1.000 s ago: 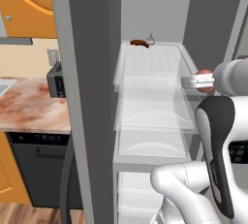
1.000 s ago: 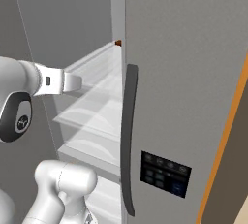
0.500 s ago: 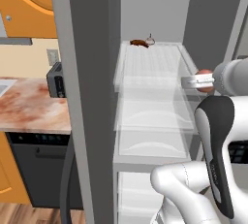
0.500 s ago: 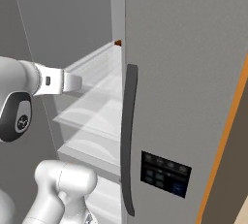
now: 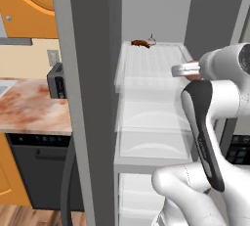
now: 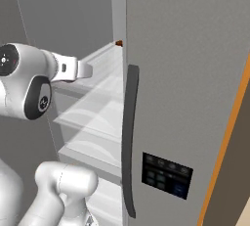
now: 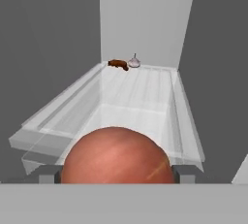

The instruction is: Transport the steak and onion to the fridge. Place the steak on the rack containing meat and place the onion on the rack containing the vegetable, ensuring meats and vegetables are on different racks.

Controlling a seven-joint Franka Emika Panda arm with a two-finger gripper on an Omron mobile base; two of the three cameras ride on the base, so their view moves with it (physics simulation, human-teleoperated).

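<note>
The onion (image 7: pixel 116 156), a smooth reddish-brown ball, fills the bottom of the hand view, and my gripper (image 7: pixel 116 174) is shut on it, with grey fingers (image 7: pixel 47 174) at its sides. The fridge (image 5: pixel 88 98) stands open, showing a white interior. I hold the onion at the front edge of the top clear shelf (image 7: pixel 135 97). In the left base view the gripper (image 5: pixel 188 71) sits at that shelf's right front, with a sliver of the onion (image 5: pixel 196 77) under it. In the right base view the gripper (image 6: pixel 85 70) reaches in beside the fridge door (image 6: pixel 185 73). The steak is at the back of the top shelf.
At the back of the top shelf lie a small dark brown piece of meat (image 7: pixel 117 64) and a whitish pointed bulb (image 7: pixel 134 62). Lower clear shelves (image 5: pixel 154 117) sit beneath. Left of the fridge are a counter (image 5: pixel 29 107), a toaster (image 5: pixel 56 79) and a black dishwasher (image 5: pixel 41 171).
</note>
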